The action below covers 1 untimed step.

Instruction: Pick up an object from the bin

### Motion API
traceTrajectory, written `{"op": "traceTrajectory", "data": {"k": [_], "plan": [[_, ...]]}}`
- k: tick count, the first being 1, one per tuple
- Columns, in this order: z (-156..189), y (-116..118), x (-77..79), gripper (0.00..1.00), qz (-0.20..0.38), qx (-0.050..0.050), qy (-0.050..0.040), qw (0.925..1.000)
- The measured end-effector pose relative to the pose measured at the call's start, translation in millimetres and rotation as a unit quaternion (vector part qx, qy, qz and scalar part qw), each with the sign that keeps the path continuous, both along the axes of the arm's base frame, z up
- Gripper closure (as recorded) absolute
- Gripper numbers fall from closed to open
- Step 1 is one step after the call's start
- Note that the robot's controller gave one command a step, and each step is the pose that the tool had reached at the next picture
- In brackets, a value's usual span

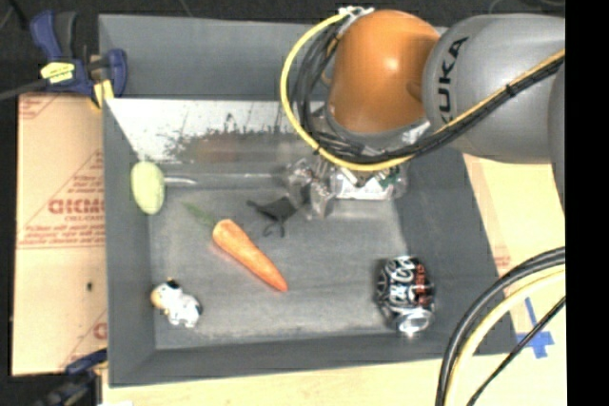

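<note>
Jaws hang beside, perhaps touching, a small black thing (270, 209) near the carrot (249, 254).

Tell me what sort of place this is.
Probably a robotics lab's bin-picking test station: a grey metal bin holding a carrot and a crushed can, with a robot arm reaching in.

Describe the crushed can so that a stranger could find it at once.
Look into the grey metal bin and go to its lower right corner. There lies the crushed can, apart from everything else. It alone is shiny black metal with white letters; the carrot is orange and smooth.
</note>
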State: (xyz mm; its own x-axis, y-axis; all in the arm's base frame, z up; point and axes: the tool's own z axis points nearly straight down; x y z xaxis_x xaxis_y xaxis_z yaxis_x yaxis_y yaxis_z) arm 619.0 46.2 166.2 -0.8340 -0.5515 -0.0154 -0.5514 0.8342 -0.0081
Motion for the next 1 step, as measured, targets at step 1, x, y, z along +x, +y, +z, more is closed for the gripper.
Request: {"op": "traceTrajectory", "data": {"k": [1], "plan": [[-11.6, 9.9, 4.2, 1.0, 0.028, -0.002, -0.0026, 0.9996]]}}
